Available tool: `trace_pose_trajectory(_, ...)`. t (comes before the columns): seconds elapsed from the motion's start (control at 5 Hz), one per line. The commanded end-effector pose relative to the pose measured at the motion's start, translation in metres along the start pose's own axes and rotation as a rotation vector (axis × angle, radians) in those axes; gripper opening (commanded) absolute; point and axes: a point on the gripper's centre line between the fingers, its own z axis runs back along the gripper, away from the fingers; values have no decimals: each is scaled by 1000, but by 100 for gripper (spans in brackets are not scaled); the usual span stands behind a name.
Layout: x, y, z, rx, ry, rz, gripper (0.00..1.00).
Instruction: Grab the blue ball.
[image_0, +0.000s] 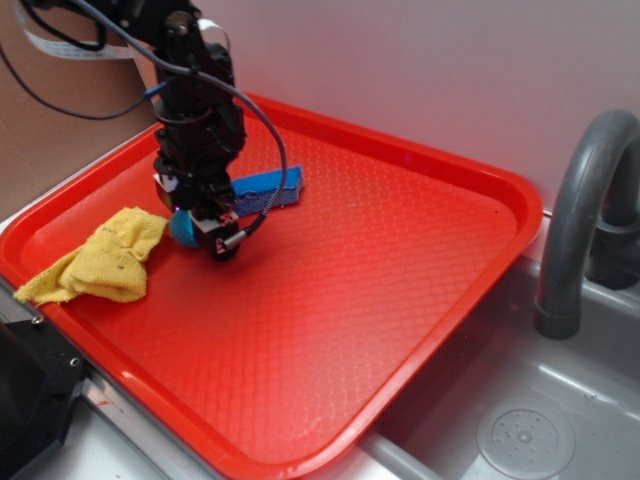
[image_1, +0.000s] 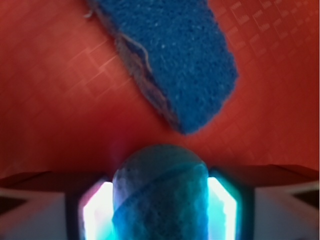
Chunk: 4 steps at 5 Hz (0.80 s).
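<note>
The blue ball (image_1: 160, 195) is teal with a dimpled surface and fills the gap between my two fingers in the wrist view. Both pads (image_1: 95, 212) press flat against its sides. In the exterior view only a sliver of the ball (image_0: 181, 229) shows at the left of my gripper (image_0: 205, 232), low over the red tray (image_0: 400, 250) near its back left part. My gripper (image_1: 160, 205) is shut on the ball.
A flat blue sponge (image_0: 268, 188) (image_1: 170, 60) lies just behind the gripper. A crumpled yellow cloth (image_0: 105, 260) lies to its left on the tray. A grey sink with a faucet (image_0: 585, 220) stands to the right of the tray.
</note>
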Motion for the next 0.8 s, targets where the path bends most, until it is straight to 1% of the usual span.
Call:
trace_pose_trajectory(0.0, -10, -9, 110, -138, -147, 228, 0)
trace_pose_trajectory(0.2, -33, -3, 158, -209, -188, 272, 0)
trace_pose_trajectory(0.4, -55, 11, 203, -302, -225, 267, 0)
trace_pose_trajectory(0.6, -62, 13, 227, -342, -287, 195, 0)
